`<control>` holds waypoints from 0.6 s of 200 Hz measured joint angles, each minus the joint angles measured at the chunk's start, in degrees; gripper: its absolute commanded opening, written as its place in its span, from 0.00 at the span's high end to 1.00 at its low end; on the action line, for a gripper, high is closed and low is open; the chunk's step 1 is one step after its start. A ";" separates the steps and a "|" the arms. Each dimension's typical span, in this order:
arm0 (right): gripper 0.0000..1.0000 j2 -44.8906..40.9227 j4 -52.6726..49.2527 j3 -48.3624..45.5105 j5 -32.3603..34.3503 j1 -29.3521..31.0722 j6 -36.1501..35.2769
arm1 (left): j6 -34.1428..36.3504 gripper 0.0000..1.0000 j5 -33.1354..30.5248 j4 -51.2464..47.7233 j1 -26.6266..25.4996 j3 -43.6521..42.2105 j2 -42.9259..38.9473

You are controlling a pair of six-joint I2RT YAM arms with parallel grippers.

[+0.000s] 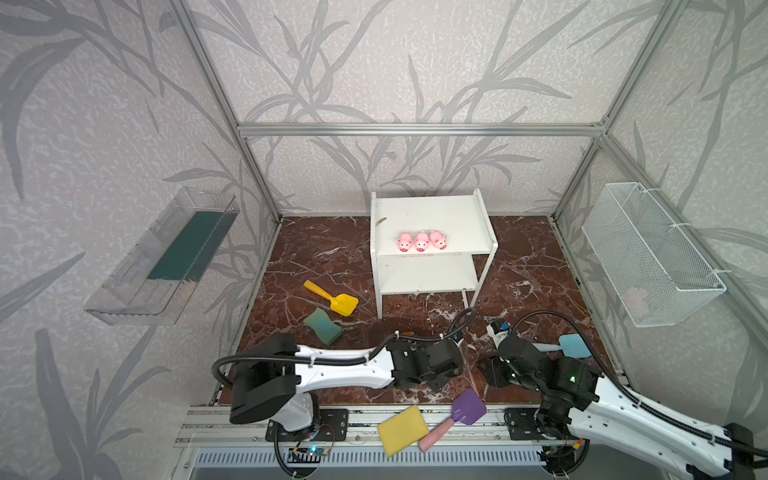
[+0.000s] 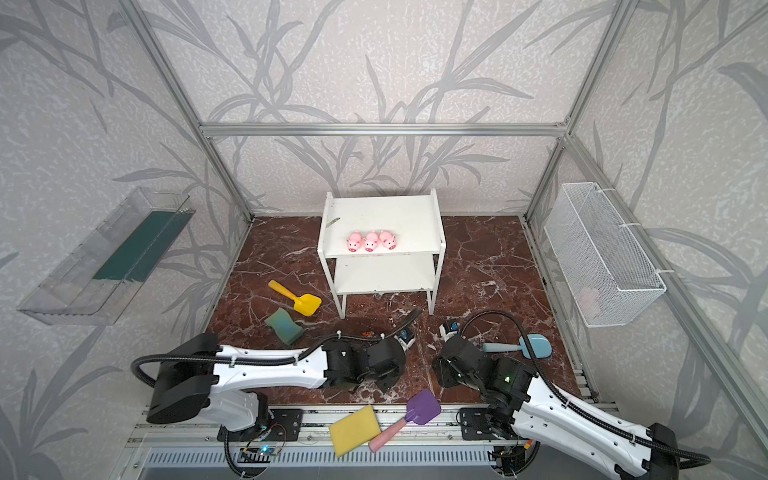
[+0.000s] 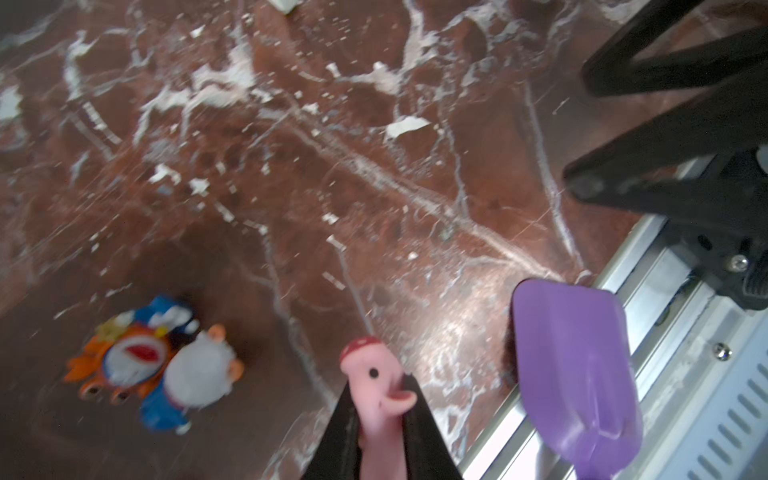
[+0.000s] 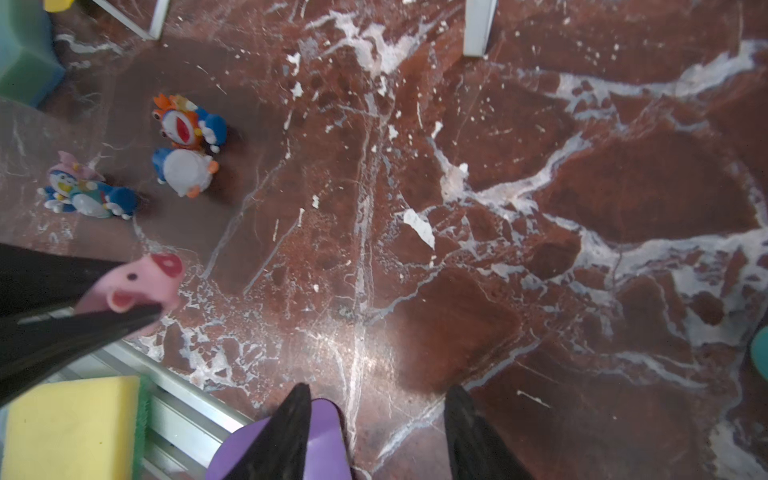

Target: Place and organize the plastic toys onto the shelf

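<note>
The red-brown marbled surface was polished and glossy, catching glare. The small pink plastic pig looked smooth with a soft sheen. The purple plastic shovel scoop was smooth; the yellow sponge block porous, matt.

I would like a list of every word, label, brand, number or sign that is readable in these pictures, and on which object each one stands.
None can be read.
The pink pigs, the held pig, the figurines, the purple shovel, the yellow sponge and the shelf show no lettering.
The small circuit board at the front rail is too small to show any markings.
</note>
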 measured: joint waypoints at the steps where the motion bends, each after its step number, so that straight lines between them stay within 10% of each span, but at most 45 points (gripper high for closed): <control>1: 0.46 -0.04 -0.02 -0.07 0.02 0.00 0.09 | 0.02 0.79 0.04 0.07 0.00 0.11 0.22; 120: 0.38 -6.45 -2.14 -5.27 3.96 0.00 7.93 | 5.95 0.61 3.67 1.84 -0.50 6.86 12.17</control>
